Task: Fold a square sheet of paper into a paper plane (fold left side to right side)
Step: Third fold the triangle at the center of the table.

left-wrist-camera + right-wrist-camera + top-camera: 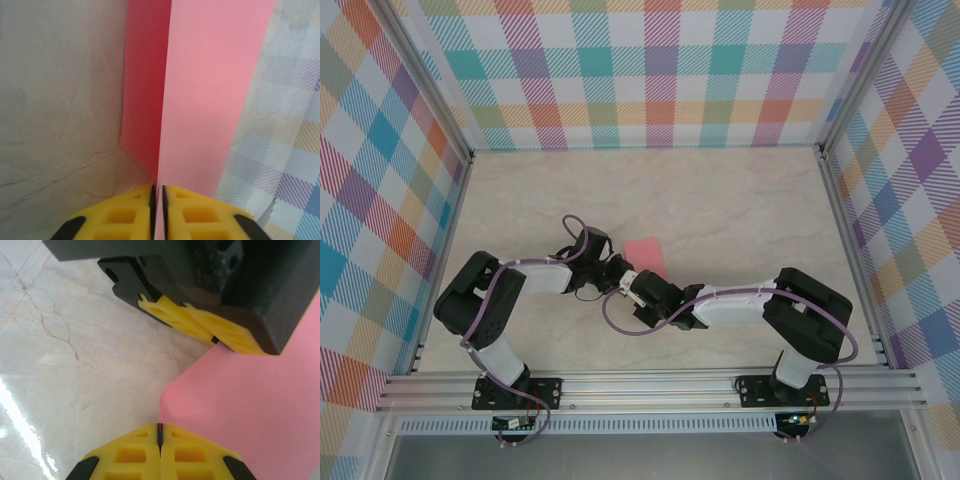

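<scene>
The thin salmon-pink square sheet of paper (200,90), partly folded, sits near the middle of the pale marbled surface (740,200). The left end effector (158,192) is slightly open around its edge, paper running toward 12 o'clock. The right end effector (159,432) is pressed closed at 6 o'clock of a bent corner.

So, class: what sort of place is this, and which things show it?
Probably a robot test cell: a marble-patterned tabletop walled by pastel checked panels, with two black-and-white arms bolted to an aluminium rail.
</scene>
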`<action>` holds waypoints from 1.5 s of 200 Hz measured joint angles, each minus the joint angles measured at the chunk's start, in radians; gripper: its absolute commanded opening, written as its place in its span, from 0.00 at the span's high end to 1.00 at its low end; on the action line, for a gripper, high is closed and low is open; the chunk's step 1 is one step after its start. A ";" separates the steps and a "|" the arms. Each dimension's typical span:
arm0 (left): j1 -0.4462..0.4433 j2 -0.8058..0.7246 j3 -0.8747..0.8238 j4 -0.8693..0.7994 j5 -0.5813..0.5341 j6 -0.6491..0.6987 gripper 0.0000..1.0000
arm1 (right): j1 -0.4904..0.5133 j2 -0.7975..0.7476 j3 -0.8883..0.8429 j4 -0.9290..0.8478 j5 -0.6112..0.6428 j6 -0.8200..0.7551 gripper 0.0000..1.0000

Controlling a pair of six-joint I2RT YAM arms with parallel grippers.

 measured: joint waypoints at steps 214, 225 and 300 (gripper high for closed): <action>0.077 0.279 0.420 -0.143 0.187 0.184 0.72 | -0.119 -0.031 0.014 -0.061 -0.218 0.117 0.99; 0.073 0.310 0.447 -0.148 0.194 0.190 0.72 | -0.125 -0.031 0.018 -0.061 -0.229 0.124 0.99; 0.062 0.387 0.493 -0.184 0.202 0.228 0.74 | -0.194 -0.031 0.046 -0.089 -0.344 0.151 0.99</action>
